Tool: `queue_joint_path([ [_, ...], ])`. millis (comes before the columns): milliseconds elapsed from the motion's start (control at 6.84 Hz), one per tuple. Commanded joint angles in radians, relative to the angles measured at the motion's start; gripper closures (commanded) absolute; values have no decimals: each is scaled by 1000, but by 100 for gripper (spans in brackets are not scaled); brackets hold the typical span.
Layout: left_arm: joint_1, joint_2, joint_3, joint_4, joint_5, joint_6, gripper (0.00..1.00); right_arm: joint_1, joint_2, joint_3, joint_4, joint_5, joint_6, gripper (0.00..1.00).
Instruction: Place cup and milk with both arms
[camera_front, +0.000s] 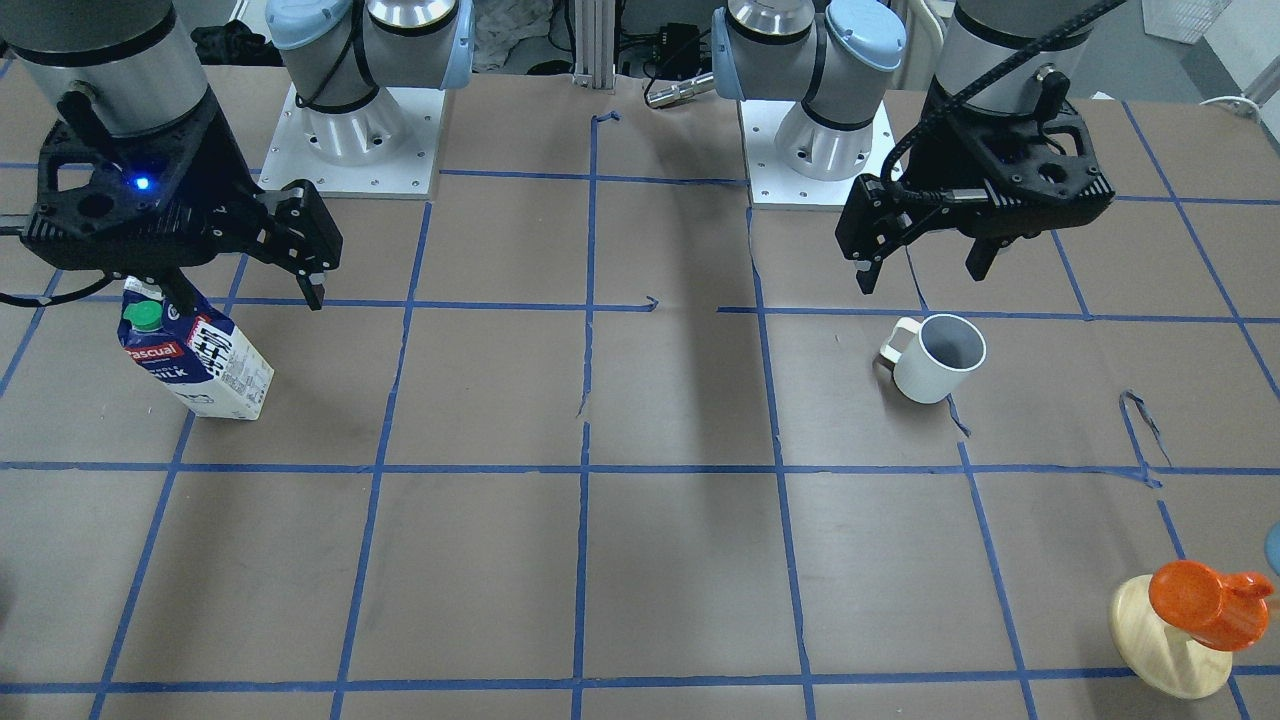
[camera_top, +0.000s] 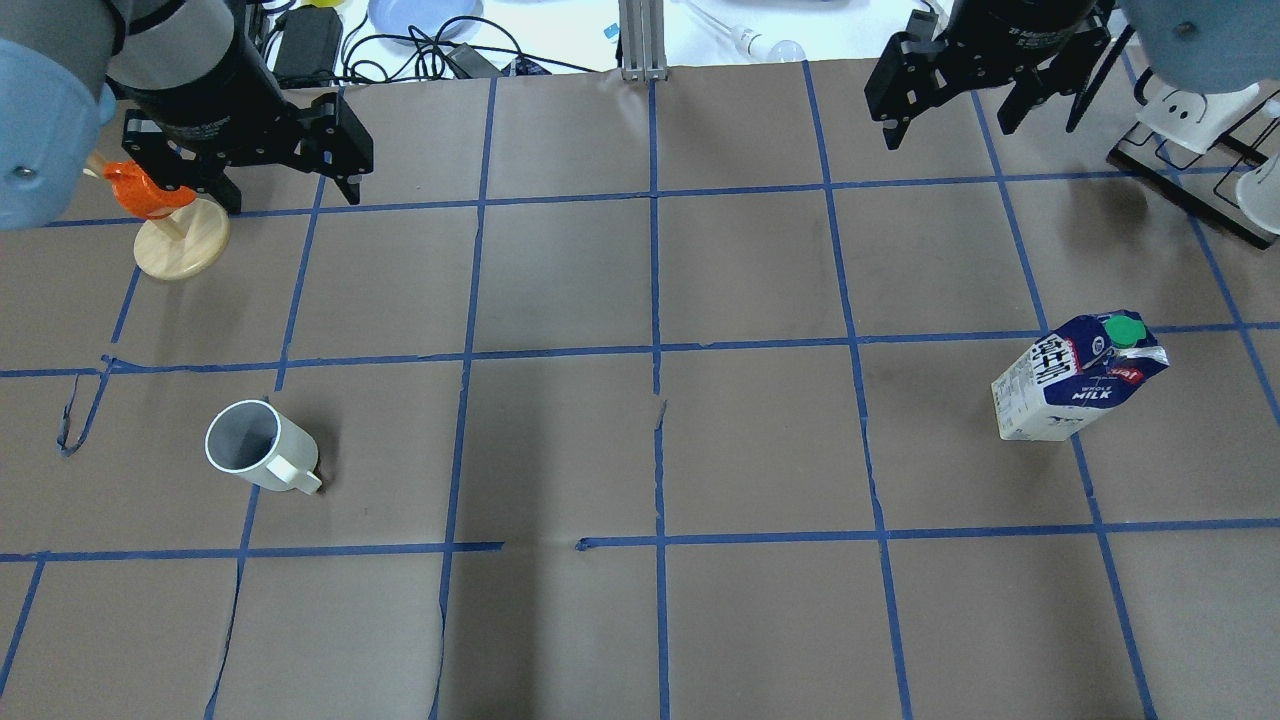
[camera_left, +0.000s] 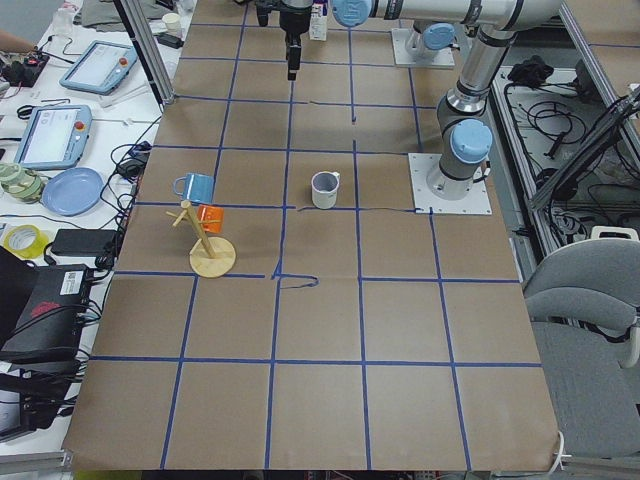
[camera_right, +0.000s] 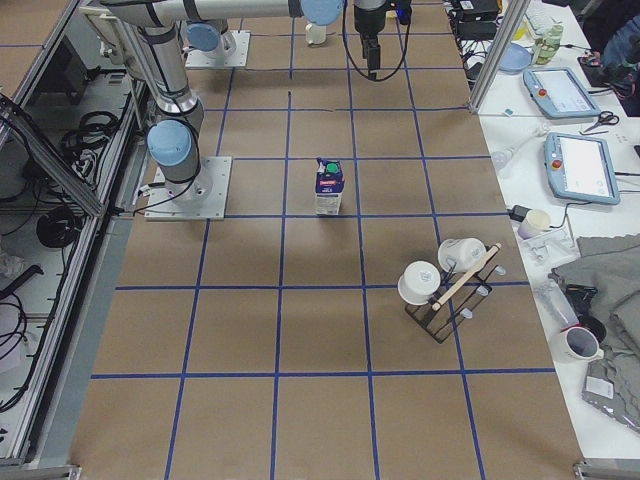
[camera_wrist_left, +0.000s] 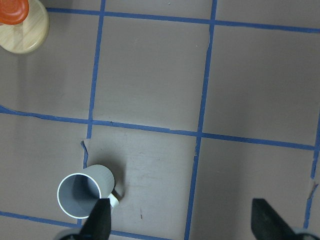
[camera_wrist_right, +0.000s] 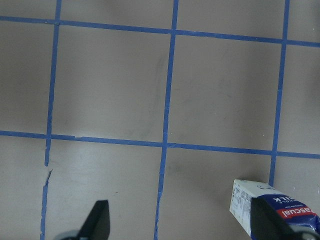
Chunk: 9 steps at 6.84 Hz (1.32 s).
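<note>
On brown table, white mug (camera_top: 258, 449), blue-white milk carton (camera_top: 1075, 379)

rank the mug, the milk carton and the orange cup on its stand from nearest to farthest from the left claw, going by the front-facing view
1. mug, right below the left claw
2. orange cup on its stand, view's lower right corner
3. milk carton, far across at the view's left

Brown table (camera_front: 680, 580) under a blue tape grid (camera_front: 480, 467), grey office chair (camera_left: 585, 300) alongside, cluttered white bench (camera_left: 115, 105) opposite.
</note>
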Motion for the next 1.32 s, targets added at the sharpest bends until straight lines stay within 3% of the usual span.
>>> queue_joint_path([
  [0, 1, 2, -9, 5, 0, 0, 0, -1, 0, -1, 0, 0, 0, 0],
  [1169, 1, 2, -9, 5, 0, 31, 0, 0, -2, -1, 0, 2, 0, 0],
])
